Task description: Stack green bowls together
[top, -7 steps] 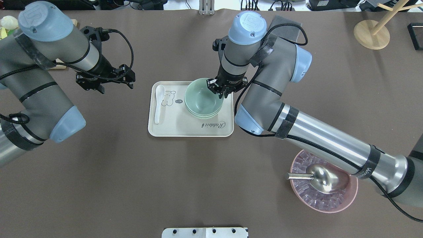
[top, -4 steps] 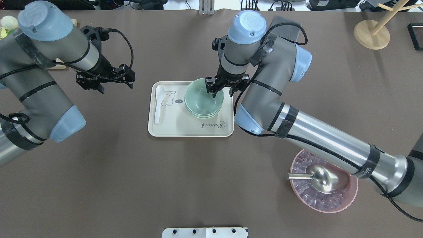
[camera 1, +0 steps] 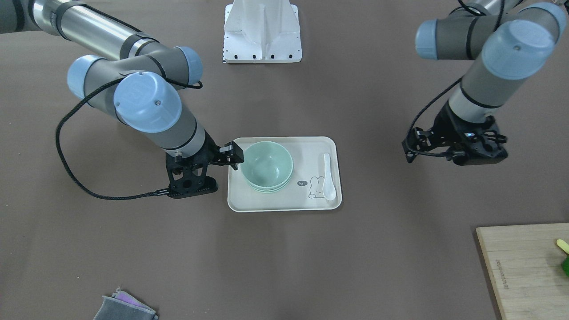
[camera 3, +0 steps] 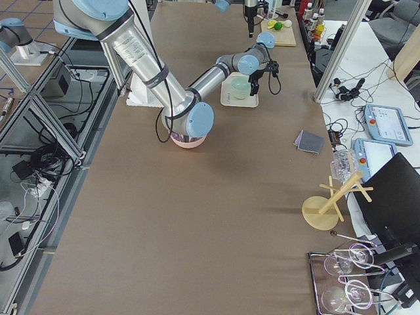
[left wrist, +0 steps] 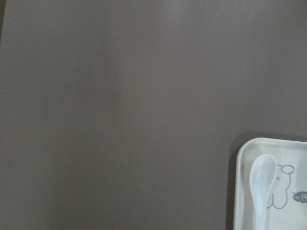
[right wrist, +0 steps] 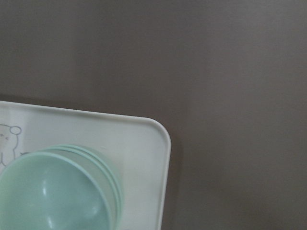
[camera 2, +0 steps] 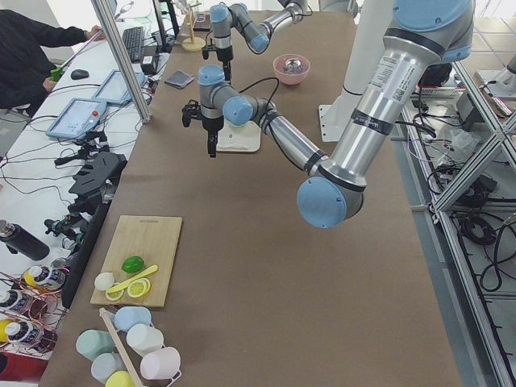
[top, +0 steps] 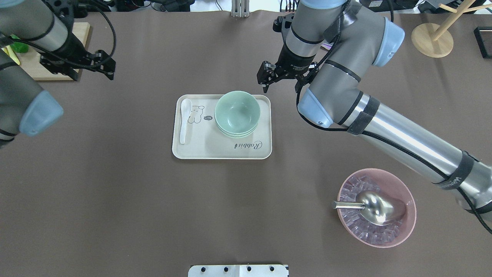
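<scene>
Hovering right claw [top: 282,80], pointing down, beside green bowls [top: 237,113].

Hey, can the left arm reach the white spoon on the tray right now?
Probably yes. The left gripper hangs above the table beyond the tray's left edge, the white spoon lies along that edge, and nothing stands between. The stacked green bowls and the right gripper are on its other side.

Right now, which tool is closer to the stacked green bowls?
The right tool, open just beyond the tray's far right corner, beside the green bowls. The left tool is far off by the wooden cutting board.
</scene>
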{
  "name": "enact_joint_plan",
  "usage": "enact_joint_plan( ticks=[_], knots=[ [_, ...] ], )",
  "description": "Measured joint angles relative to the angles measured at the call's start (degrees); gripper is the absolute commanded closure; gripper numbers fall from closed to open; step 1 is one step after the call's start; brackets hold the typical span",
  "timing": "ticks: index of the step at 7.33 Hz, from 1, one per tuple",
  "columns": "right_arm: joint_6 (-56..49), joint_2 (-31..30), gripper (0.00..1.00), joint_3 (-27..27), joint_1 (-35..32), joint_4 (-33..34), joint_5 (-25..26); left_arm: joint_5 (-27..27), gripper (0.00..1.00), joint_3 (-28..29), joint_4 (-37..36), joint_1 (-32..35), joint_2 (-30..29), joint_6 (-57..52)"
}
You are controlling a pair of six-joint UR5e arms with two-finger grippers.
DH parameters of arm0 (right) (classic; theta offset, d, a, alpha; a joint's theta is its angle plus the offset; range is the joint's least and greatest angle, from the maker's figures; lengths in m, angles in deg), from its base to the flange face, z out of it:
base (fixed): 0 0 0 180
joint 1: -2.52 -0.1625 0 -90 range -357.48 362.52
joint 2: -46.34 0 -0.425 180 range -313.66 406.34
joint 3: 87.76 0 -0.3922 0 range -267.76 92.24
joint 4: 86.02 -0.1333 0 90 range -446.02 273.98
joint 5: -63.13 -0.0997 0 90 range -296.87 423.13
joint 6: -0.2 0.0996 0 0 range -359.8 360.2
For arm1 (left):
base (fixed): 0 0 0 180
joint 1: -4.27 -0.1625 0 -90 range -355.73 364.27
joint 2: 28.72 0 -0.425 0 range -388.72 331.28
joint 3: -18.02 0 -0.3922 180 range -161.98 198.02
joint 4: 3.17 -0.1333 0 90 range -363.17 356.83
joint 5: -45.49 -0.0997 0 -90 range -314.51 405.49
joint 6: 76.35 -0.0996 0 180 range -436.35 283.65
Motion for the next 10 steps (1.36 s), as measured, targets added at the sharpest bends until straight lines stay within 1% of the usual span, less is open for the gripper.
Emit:
enact_joint_plan(
  ticks=[1,2,3,4,5,7,9,10],
  knots=[
    [-6.27,-2.63,0.00,-4.81,-2.35,7.15,-0.19,0.44,0.02,0.10,-0.63,4.90,2.13,-7.45],
    [-13.80,-6.17,0.00,-9.35,-5.54,13.29,-0.16,2.10,0.02,0.29,-0.65,9.71,4.75,-14.16],
    [-22.72,-10.39,0.00,-12.25,-9.99,17.38,-0.09,4.88,0.02,0.50,-0.33,14.11,7.65,-20.47],
    [-31.03,-14.56,0.00,-13.29,-14.72,19.21,0.03,6.60,0.02,0.60,-0.19,17.27,10.22,-25.86],
    [-37.24,-18.56,0.00,-13.51,-19.03,19.92,0.28,7.30,0.02,0.62,-0.16,18.99,12.40,-29.20],
    [-48.26,-26.55,0.00,-12.32,-26.31,19.66,1.80,7.70,0.02,0.54,-0.13,20.13,15.69,-31.03],
    [-60.01,-28.97,0.00,-7.13,-34.44,18.76,2.55,7.74,0.02,0.54,-0.11,20.61,17.62,-31.26],
    [-63.70,-29.76,0.00,-5.16,-38.01,18.30,2.46,7.73,0.02,0.64,-0.15,20.70,18.03,-31.22]
  ],
)
